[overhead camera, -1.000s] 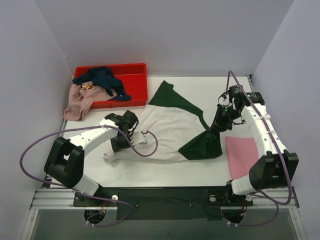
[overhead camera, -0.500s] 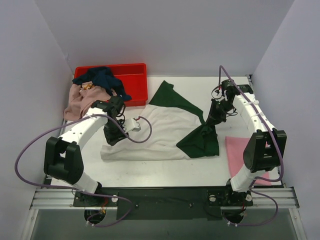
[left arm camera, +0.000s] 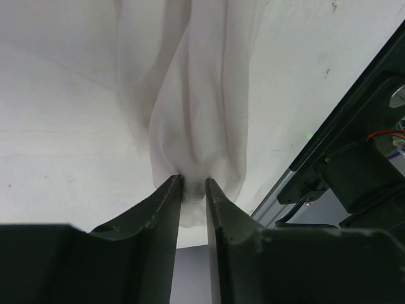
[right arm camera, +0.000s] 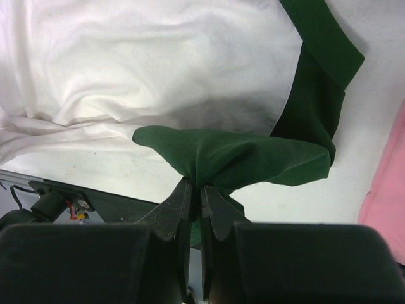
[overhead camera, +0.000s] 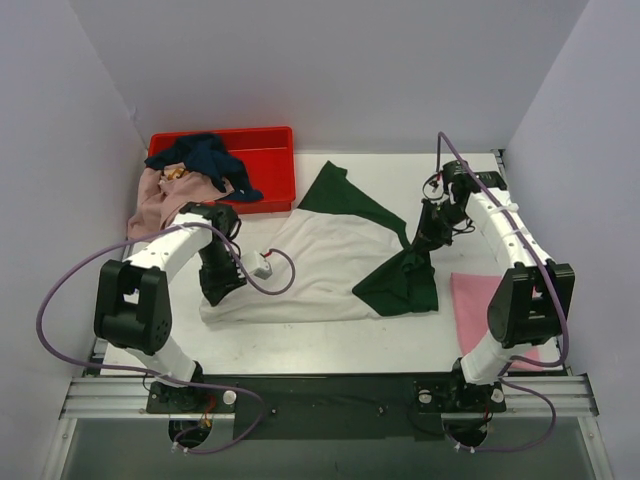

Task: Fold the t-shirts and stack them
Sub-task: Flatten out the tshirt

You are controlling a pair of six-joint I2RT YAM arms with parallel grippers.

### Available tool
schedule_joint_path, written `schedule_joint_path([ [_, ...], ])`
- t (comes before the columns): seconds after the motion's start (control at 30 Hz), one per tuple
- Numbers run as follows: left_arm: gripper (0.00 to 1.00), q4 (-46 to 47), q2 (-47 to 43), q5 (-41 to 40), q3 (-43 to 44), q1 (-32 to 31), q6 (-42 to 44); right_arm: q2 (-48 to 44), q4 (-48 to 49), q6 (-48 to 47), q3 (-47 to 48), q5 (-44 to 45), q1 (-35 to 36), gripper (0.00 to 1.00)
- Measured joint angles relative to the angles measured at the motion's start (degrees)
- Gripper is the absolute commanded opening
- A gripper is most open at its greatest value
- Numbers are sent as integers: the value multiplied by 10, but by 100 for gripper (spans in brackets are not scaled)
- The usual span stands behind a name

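**Position of work.** The white and green t-shirt [overhead camera: 330, 260] lay opened out across the middle of the surface [overhead camera: 420, 170], rumpled and not yet folded. One green sleeve [overhead camera: 345, 192] pointed toward the far edge; the other green sleeve [right arm camera: 240, 158] was raised in a bunch on the right.

**End effectors.** The left end effector [left arm camera: 193, 183] was pinching a gathered tuck of white cloth at the shirt's near-left corner, its fingers almost together. The right end effector [right arm camera: 196, 185] was pressed together on the bunched green sleeve, holding it above the shirt's body.

**Other garments.** A pink t-shirt [overhead camera: 478, 310] lay flat at the right near corner, partly hidden by the right arm; it appeared already folded. A navy t-shirt [overhead camera: 205, 155] and a dusty pink t-shirt [overhead camera: 155, 205] sat heaped in the red crate [overhead camera: 275, 140], the pink one hanging over its left wall.

**Assessment.** In my judgement the task was early: one shirt apparently finished, one in hand with no fold yet formed, at least two untouched, and no stack begun.
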Motion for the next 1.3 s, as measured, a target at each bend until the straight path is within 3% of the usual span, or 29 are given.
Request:
schedule_joint_path([
  [0.03, 18, -3, 0, 2, -1, 0, 2, -3, 0, 0, -3, 0, 0, 0],
  [0.07, 4, -5, 1, 6, -2, 0, 5, -7, 1, 0, -6, 0, 0, 0],
  [0.1, 0, -6, 1, 8, -4, 0, 9, -10, 1, 0, -10, 0, 0, 0],
  [0.43, 0, -10, -34, -6, -12, 5, -21, -59, 0, 0, -24, 1, 0, 0],
  [0.73, 0, -13, -187, -42, 64, 37, -79, -171, -50, 0, -26, 15, -11, 0],
  [0.93, 0, -14, -275, -82, 131, 38, -121, -276, -134, 1, 2, 8, -97, 0],
  [1.03, 0, -2, -310, -96, 186, 38, -135, -308, -186, 0, 85, 0, -134, 0],
  [1.3, 0, 89, -284, -109, 445, 38, -161, -254, -212, 2, 495, -7, -136, 0],
])
